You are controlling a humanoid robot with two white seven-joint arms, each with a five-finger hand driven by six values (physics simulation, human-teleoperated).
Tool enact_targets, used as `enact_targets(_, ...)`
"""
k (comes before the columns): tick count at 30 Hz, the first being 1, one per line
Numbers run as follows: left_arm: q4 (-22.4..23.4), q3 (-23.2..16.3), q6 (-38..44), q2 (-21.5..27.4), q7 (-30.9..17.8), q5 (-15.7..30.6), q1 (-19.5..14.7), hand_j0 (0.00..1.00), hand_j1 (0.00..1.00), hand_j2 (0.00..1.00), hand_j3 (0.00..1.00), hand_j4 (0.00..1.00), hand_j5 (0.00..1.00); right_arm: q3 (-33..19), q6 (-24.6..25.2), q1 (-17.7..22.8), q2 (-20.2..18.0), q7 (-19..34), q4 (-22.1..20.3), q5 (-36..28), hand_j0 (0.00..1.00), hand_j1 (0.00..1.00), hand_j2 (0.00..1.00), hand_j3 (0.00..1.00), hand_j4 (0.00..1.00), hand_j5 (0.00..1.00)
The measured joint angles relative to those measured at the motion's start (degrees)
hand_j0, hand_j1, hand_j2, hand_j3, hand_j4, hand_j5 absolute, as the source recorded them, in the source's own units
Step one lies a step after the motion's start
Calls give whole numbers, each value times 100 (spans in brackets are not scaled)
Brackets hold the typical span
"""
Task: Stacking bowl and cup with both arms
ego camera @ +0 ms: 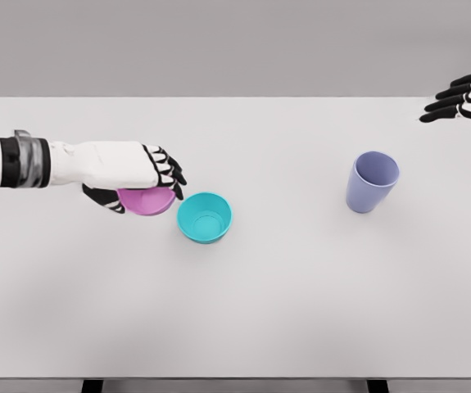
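Observation:
A pink bowl (pixel 148 201) is at the table's left, mostly covered by my left hand (pixel 149 182), whose fingers curl over its rim in a grasp. Right beside it, touching or nearly so, a teal bowl (pixel 205 217) sits upright on the table. A lavender cup (pixel 373 182) stands upright at the right of the middle. My right hand (pixel 464 97) hovers at the far right edge of the view, over the table's back corner, fingers stretched out and holding nothing, well away from the cup.
The white table (pixel 284 311) spans the view, with its front edge near the bottom and its back edge below a grey wall.

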Motion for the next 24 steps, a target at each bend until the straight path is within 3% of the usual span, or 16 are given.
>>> enact_targets(24,-13,-184,-34,-802,0,-239,17,75,75,75,75,75,75,-23,-1,17,-323,0,0,-151,100,100,100,100,100,100)
